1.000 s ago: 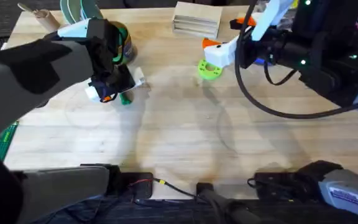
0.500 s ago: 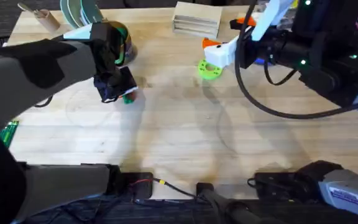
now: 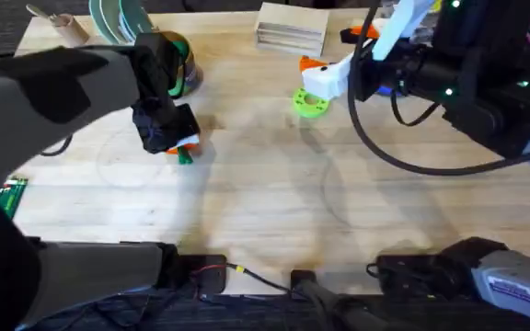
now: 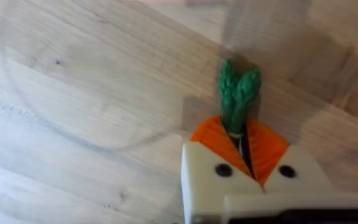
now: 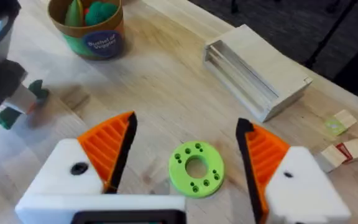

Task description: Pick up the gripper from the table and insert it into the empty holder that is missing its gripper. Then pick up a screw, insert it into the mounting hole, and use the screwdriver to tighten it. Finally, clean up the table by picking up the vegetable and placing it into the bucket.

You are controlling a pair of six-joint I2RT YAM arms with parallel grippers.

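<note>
Wooden counter (image 3: 265,202) | left end effector (image 4: 244,146) clamped on the vegetable (image 4: 237,99), tip poking out past its pads | right end effector (image 5: 188,152) spread wide, green ring (image 5: 196,168) between its fingers | bucket (image 5: 91,25) well beyond

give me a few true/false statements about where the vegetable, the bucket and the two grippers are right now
1. The left gripper is shut on the vegetable. True.
2. The vegetable is already in the bucket. False: it is at the table, beside the bucket, between the left gripper's pads.
3. The right gripper is open. True: its orange pads stand wide apart.
4. The right gripper holds the green ring. False: the ring lies flat on the table between its open pads, untouched.
5. The bucket is empty. False: green and red toy pieces show inside it.
</note>
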